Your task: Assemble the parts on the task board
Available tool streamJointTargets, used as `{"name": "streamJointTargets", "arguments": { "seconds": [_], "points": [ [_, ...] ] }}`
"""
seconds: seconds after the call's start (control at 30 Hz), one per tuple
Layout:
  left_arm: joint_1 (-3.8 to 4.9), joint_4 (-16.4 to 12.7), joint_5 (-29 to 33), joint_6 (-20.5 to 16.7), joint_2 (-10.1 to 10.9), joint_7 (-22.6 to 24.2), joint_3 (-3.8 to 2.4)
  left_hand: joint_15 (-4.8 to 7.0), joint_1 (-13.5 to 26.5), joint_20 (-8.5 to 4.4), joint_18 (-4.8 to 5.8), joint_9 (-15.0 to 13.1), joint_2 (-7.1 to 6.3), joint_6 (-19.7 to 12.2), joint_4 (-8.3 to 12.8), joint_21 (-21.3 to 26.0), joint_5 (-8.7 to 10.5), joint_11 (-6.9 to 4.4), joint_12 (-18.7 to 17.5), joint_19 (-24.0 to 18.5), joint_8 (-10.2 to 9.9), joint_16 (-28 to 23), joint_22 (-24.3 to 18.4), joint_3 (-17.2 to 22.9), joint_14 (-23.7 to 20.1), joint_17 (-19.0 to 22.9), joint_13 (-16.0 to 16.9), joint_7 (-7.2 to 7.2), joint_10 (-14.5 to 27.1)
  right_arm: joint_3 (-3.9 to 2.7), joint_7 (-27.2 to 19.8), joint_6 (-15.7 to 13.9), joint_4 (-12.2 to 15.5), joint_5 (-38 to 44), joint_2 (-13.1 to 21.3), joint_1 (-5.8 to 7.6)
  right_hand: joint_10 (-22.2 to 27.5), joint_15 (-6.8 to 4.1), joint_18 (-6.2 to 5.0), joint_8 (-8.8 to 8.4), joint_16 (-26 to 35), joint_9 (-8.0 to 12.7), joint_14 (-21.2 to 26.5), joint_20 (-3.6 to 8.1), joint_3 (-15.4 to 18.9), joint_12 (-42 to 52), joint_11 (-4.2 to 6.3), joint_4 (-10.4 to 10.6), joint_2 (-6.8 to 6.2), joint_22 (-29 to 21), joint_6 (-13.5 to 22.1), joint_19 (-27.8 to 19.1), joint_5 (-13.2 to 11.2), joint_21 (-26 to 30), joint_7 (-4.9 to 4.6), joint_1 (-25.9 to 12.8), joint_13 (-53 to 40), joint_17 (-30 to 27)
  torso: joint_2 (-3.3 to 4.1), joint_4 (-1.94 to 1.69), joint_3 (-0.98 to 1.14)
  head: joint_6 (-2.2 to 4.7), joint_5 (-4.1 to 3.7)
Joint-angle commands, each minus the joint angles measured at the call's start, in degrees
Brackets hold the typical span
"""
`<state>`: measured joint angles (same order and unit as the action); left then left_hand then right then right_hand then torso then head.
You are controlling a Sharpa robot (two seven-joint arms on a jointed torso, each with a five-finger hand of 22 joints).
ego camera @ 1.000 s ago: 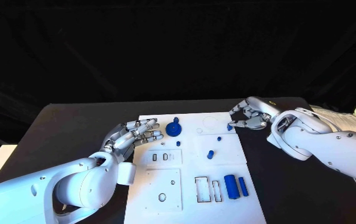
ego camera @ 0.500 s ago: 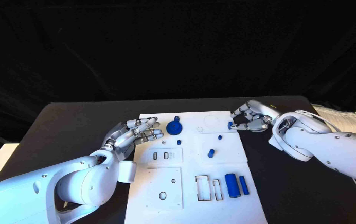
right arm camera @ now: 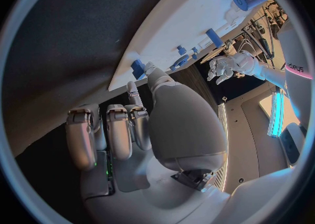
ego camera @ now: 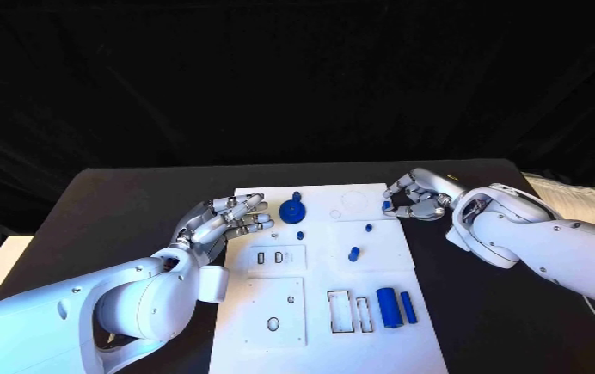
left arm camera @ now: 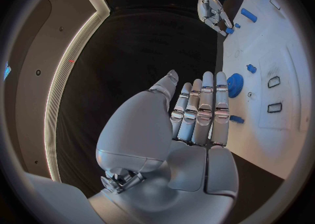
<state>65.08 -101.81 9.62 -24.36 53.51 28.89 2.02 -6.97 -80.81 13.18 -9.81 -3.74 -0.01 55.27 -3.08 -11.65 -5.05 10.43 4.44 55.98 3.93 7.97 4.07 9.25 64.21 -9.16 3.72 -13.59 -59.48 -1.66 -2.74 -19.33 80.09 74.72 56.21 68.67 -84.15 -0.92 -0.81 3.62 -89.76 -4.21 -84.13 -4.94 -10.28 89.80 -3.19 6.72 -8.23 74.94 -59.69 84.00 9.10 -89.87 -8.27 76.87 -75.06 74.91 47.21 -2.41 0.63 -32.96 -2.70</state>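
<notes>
The white task board [ego camera: 320, 284] lies in the middle of the table. My left hand [ego camera: 230, 221] hovers at its left edge with fingers spread and nothing in them, just beside the round blue part [ego camera: 292, 211]. In the left wrist view this hand [left arm camera: 197, 119] reaches toward the same round part [left arm camera: 235, 83]. My right hand [ego camera: 417, 197] is at the board's far right corner with fingers curled, thumb and finger open around a small blue part [ego camera: 388, 205]. The right wrist view shows that part [right arm camera: 138, 69] at the board's edge [right arm camera: 190, 19].
Small blue pegs [ego camera: 300, 236] [ego camera: 367, 229] [ego camera: 352, 254] lie mid-board. A blue cylinder [ego camera: 386, 308] and a blue bar [ego camera: 407, 306] lie near the front right, beside rectangular slots [ego camera: 340, 312]. Black table [ego camera: 112, 211] surrounds the board.
My right hand has come down a little around the small blue part on the board. The left hand has hardly moved.
</notes>
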Motion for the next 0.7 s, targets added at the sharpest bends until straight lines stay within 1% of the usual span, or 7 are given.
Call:
{"name": "streamJointTargets", "arguments": {
  "seconds": [0.03,0.27,0.4,0.53,0.7],
  "points": [
    [0.00,-0.06,-0.44,1.18,-0.10,0.46,-0.02,-0.23,-0.48,0.13,-0.62,0.06,-0.20,-0.37,0.16,0.35,0.21,-0.16,-0.19,0.15,-0.22,-0.23,-0.10,0.17,-0.31,-0.09,-0.09,-0.04,0.39,0.00,-0.88,1.22,-0.16,0.08,-0.32,-0.18,-5.85,0.24,0.81,0.42,-0.24,-0.13,-5.87,-0.51,0.29,0.20,-0.21,-0.15,0.64,15.06,-0.70,6.00,0.28,-0.13,0.11,0.51,-14.94,15.09,-0.05,0.06,-0.02,-0.07,0.07],
    [0.00,-0.14,-0.44,1.16,-0.08,0.44,-0.02,-0.23,-0.48,0.13,-0.62,0.06,-0.20,-0.37,0.16,0.35,0.21,-0.16,-0.19,0.15,-0.22,-0.23,-0.10,0.17,-0.31,-0.09,-0.09,-0.04,0.39,0.00,-0.89,1.79,-0.40,0.08,-0.71,-0.40,-5.85,0.02,0.81,0.63,-0.24,-0.30,-5.87,-0.34,-0.09,0.20,0.07,-0.72,1.90,15.06,-1.96,6.00,0.24,-0.13,0.44,1.33,-14.94,15.09,-0.05,0.10,-0.05,-0.23,0.03],
    [0.00,-0.14,-0.44,1.13,-0.06,0.42,-0.02,-0.23,-0.48,0.13,-0.62,0.06,-0.20,-0.37,0.16,0.35,0.21,-0.16,-0.19,0.15,-0.22,-0.23,-0.10,0.17,-0.31,-0.09,-0.09,-0.04,0.39,0.00,-0.83,2.10,-0.51,0.08,-0.83,-0.49,-5.85,-0.15,0.81,0.78,-0.24,-0.40,-5.87,-0.20,-0.42,0.20,0.31,-1.10,2.56,15.06,-2.72,6.00,0.19,-0.13,0.71,1.77,-14.94,15.09,-0.07,0.05,-0.02,-0.25,-0.03],
    [0.00,-0.15,-0.44,1.13,-0.05,0.39,-0.02,-0.23,-0.48,0.13,-0.62,0.06,-0.20,-0.37,0.16,0.35,0.21,-0.16,-0.19,0.15,-0.22,-0.23,-0.10,0.17,-0.31,-0.09,-0.09,-0.04,0.39,0.00,-0.78,2.27,-0.65,0.10,-0.91,-0.57,-5.85,-0.29,0.81,0.92,-0.24,-0.47,-5.87,-0.08,-0.60,0.20,0.50,-1.35,2.93,15.06,-3.33,6.00,0.13,-0.13,0.94,1.95,-14.94,15.09,-0.07,0.06,-0.01,-0.30,0.01],
    [0.00,-0.16,-0.44,1.13,-0.03,0.36,-0.02,-0.23,-0.48,0.13,-0.62,0.06,-0.20,-0.37,0.16,0.35,0.21,-0.16,-0.19,0.15,-0.22,-0.23,-0.10,0.17,-0.31,-0.09,-0.09,-0.04,0.39,0.00,-0.78,2.32,-0.78,0.32,-1.05,-0.67,-5.85,-0.33,0.81,0.96,-0.24,-0.50,-5.87,-0.04,-0.65,0.20,0.57,-1.42,3.03,15.06,-3.52,6.00,0.12,-0.13,1.01,1.98,-14.94,15.09,-0.06,0.12,0.00,-0.29,0.07]
  ]
}}
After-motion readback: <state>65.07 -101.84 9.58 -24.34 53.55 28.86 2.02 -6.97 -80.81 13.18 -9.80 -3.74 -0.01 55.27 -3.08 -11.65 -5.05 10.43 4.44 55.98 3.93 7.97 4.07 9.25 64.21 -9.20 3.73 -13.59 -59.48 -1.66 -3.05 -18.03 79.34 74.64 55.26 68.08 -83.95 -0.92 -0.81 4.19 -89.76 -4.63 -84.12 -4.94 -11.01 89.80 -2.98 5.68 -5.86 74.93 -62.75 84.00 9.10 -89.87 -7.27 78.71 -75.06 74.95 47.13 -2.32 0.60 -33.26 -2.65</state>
